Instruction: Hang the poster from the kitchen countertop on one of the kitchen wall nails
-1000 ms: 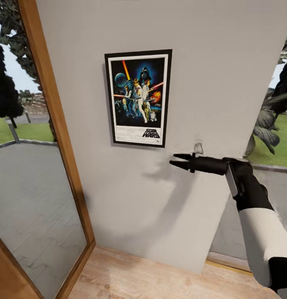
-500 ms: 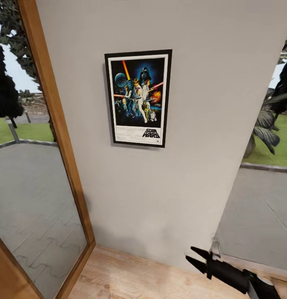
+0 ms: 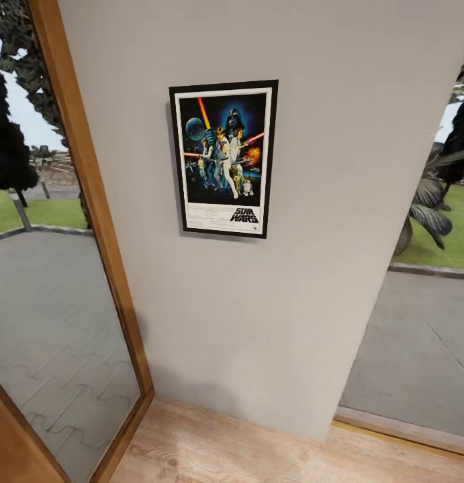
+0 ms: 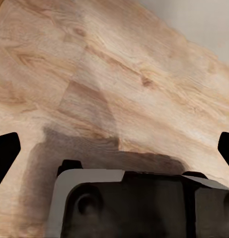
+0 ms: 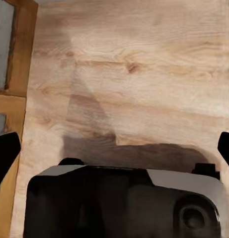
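The Star Wars poster (image 3: 223,158) hangs upright and flat on the pale grey wall (image 3: 326,134), with nothing holding it. Any wall nail is hidden behind it, and the kitchen countertop is out of view. In the left wrist view my left gripper (image 4: 114,151) is open, its dark fingertips (image 4: 5,154) spread wide over light wood floor (image 4: 119,74), nothing between them. In the right wrist view my right gripper (image 5: 114,151) is likewise open and empty above the wood floor (image 5: 144,59).
A wood-framed glass door (image 3: 90,201) stands left of the wall, showing a paved terrace outside. Right of the wall is another glass opening (image 3: 420,322) with plants beyond. Light wood flooring (image 3: 245,449) runs along the wall's base.
My right arm, which reached toward the wall just below the poster's lower right corner, has dropped downward and left the head view. The poster has stayed in place on the wall.
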{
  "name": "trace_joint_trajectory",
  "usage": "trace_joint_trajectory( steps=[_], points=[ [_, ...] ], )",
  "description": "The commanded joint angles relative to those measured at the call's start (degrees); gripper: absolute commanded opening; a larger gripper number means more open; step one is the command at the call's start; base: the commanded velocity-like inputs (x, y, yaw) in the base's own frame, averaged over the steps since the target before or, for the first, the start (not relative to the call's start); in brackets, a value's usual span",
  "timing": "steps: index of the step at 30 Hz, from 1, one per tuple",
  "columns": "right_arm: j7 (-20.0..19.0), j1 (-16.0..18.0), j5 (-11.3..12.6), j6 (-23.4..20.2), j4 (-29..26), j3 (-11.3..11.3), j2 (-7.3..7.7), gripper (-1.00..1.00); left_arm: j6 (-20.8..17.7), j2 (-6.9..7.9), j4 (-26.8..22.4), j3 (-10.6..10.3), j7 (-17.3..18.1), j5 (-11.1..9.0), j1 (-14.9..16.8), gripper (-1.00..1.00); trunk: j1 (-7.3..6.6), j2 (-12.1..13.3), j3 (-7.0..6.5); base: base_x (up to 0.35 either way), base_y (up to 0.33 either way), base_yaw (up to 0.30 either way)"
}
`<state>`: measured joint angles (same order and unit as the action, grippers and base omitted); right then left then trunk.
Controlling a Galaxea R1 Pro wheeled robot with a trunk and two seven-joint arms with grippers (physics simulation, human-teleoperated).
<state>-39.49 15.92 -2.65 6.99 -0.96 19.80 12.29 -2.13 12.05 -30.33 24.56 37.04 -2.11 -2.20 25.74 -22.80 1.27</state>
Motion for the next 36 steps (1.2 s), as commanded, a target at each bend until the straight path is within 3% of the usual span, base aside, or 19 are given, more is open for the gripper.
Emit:
trace_joint_trajectory(
  steps=[1, 3, 6, 7, 9, 13, 15, 18, 23, 24, 26, 36],
  points=[
    [3.13, -0.45, -0.46, 0.24, 2.87, 0.32, -0.02, 1.00, -0.24, -0.01, 3.07, 0.14, -1.69, -0.19, 0.01, 1.00, 0.04, -0.12, 0.11, 0.000, 0.000, 0.000],
    [5.00, -1.20, -0.48, 0.23, 3.16, 0.31, -0.09, 1.00, -0.24, -0.01, 3.82, 0.11, -3.53, -0.15, 0.01, 1.00, 0.04, -0.12, 0.11, 0.000, 0.000, 0.000],
    [9.69, -2.47, -0.50, 0.22, 3.49, 0.27, -0.43, 1.00, -0.24, -0.05, 5.33, -0.01, -9.09, -0.12, 0.01, 1.00, 0.04, -0.12, 0.11, 0.000, 0.000, 0.000],
    [17.30, -3.23, -0.51, 0.11, 3.70, 0.26, -1.41, 1.00, -0.24, -0.34, 7.60, -0.40, -19.19, -0.08, 0.01, 1.00, 0.04, -0.12, 0.11, 0.000, 0.000, 0.000],
    [20.36, -3.38, -0.51, 0.05, 3.74, 0.25, -1.67, 1.00, -0.24, -0.86, 8.10, -0.44, -23.11, -0.04, 0.01, 1.00, 0.04, -0.12, 0.11, 0.000, 0.000, 0.000],
    [24.29, -3.47, -0.51, -0.01, 3.76, 0.28, -2.01, 1.00, -0.24, -1.35, 8.51, -0.49, -27.19, 0.04, 0.01, 1.00, 0.04, -0.12, 0.11, 0.000, 0.000, 0.000],
    [27.16, -3.51, -0.41, 0.04, 3.77, 0.35, -2.19, 1.00, -0.24, -1.52, 8.65, -0.51, -28.65, 0.04, 0.01, 1.00, 0.04, -0.12, 0.11, 0.000, 0.000, 0.000],
    [28.21, -3.52, -0.24, 0.16, 3.76, 0.42, -2.24, 1.00, -0.24, -1.66, 8.69, -0.53, -29.05, 0.02, 0.01, 1.00, 0.04, -0.12, 0.11, 0.000, 0.000, 0.000],
    [28.79, -3.52, 0.00, 0.28, 3.70, 0.50, -2.53, 1.00, -0.24, -2.00, 8.77, -0.52, -29.25, -0.06, 0.01, 1.00, 0.04, -0.12, 0.11, 0.000, 0.000, 0.000],
    [28.91, -3.52, -0.10, 0.26, 3.69, 0.56, -2.73, 1.00, -0.24, -3.06, 8.79, -0.40, -29.29, -0.02, 0.01, 1.00, 0.04, -0.12, 0.11, 0.000, 0.000, 0.000],
    [28.93, -3.52, -0.09, 0.28, 3.69, 0.58, -2.76, 1.00, -0.24, -3.29, 8.80, -0.35, -29.29, -0.01, 0.01, 1.00, 0.04, -0.12, 0.11, 0.000, 0.000, 0.000],
    [28.95, -3.52, -0.02, 0.30, 3.69, 0.59, -2.80, 1.00, -0.24, -3.66, 8.80, -0.37, -29.30, -0.05, 0.01, 1.00, 0.04, -0.12, 0.11, 0.000, 0.000, 0.000]
  ],
)
